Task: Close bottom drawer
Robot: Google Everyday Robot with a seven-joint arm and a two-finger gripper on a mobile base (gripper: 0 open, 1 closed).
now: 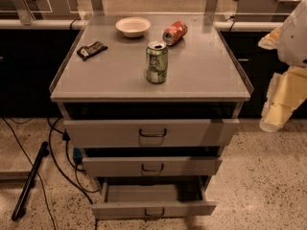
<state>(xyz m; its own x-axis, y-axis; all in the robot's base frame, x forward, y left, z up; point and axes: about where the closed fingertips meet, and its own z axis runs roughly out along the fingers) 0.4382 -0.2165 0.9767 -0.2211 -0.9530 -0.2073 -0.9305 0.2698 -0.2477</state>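
The grey metal cabinet has three drawers, all pulled out. The bottom drawer sticks out furthest, and its bare inside shows from above. Its small dark loop handle sits at the middle of the narrow front. The middle drawer and top drawer are open by less. My arm, white and cream, hangs at the right edge of the view. Its gripper is to the right of the cabinet and higher than the top drawer, well above and apart from the bottom drawer.
On the cabinet top stand a green can, a white bowl, a red can lying on its side and a dark snack packet. Black cables and a dark bar lie on the floor at left. Speckled floor surrounds the cabinet.
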